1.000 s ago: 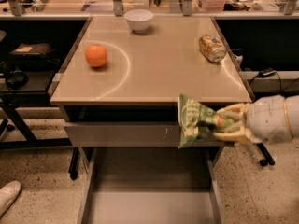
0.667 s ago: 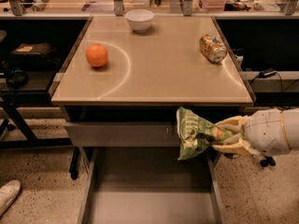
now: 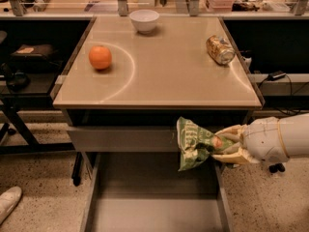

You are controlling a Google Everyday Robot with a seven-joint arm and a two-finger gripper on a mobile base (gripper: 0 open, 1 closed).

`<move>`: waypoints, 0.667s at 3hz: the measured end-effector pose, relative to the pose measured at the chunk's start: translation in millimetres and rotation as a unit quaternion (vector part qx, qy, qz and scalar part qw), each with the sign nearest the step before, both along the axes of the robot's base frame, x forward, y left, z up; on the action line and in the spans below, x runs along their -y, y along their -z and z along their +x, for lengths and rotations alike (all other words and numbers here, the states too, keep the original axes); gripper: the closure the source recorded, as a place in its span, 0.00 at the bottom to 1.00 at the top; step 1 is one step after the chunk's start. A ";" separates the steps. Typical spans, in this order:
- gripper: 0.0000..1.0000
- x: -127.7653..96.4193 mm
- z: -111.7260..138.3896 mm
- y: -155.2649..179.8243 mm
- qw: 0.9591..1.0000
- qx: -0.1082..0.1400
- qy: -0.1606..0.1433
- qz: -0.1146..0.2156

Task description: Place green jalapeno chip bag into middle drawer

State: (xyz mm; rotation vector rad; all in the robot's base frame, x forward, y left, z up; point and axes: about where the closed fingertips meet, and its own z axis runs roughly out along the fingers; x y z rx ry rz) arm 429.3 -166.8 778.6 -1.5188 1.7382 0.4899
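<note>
The green jalapeno chip bag (image 3: 194, 144) hangs in my gripper (image 3: 223, 146), which reaches in from the right and is shut on the bag's right edge. The bag is held in the air over the right rear part of the open middle drawer (image 3: 145, 211), a broad grey drawer pulled out below the table. The bag partly covers the grey drawer front above (image 3: 120, 138). The bag does not touch the drawer floor.
On the tan table top (image 3: 159, 76) lie an orange (image 3: 100, 57), a white bowl (image 3: 144, 20) and a gold-brown can (image 3: 220, 49) on its side. Dark shelving stands at left and right. A shoe (image 3: 7, 203) is on the floor at the lower left.
My gripper has moved down and slightly left with the bag, from level with the table's front edge to in front of the upper drawer front, above the open drawer.
</note>
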 end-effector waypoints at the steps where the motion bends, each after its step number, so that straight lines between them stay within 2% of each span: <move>1: 1.00 -17.8 -10.9 68.0 0.999 -0.046 0.004 -0.003; 2: 1.00 -35.1 -32.8 159.3 0.997 -0.076 0.009 -0.010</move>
